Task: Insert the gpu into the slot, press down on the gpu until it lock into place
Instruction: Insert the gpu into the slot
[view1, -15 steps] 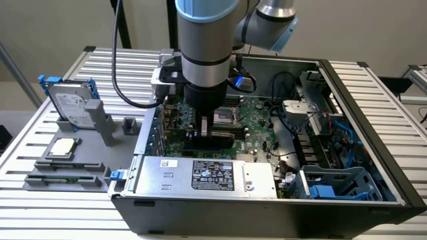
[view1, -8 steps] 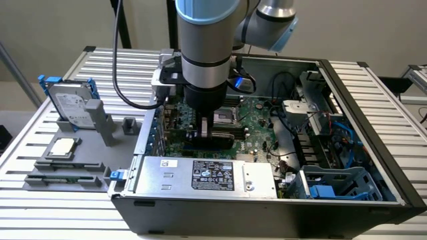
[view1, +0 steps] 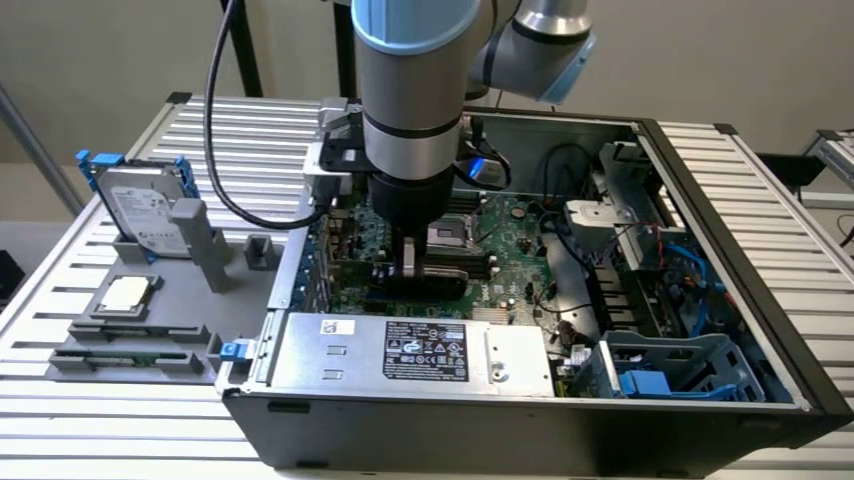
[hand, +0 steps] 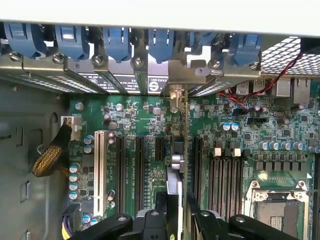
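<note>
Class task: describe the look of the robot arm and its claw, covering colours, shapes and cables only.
The arm is a thick silver-grey cylinder with light-blue joint caps and a black band near the wrist. Below it sits a black round wrist section ending in a dark claw with silver-grey fingertips. A black cable hangs alongside the arm.

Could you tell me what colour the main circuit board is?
Green, clearest in the wrist view: circuit board.

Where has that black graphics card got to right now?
The gpu stands on edge inside the open computer case, held by the gripper over the green motherboard, just behind the silver power supply box in the exterior view.
</note>
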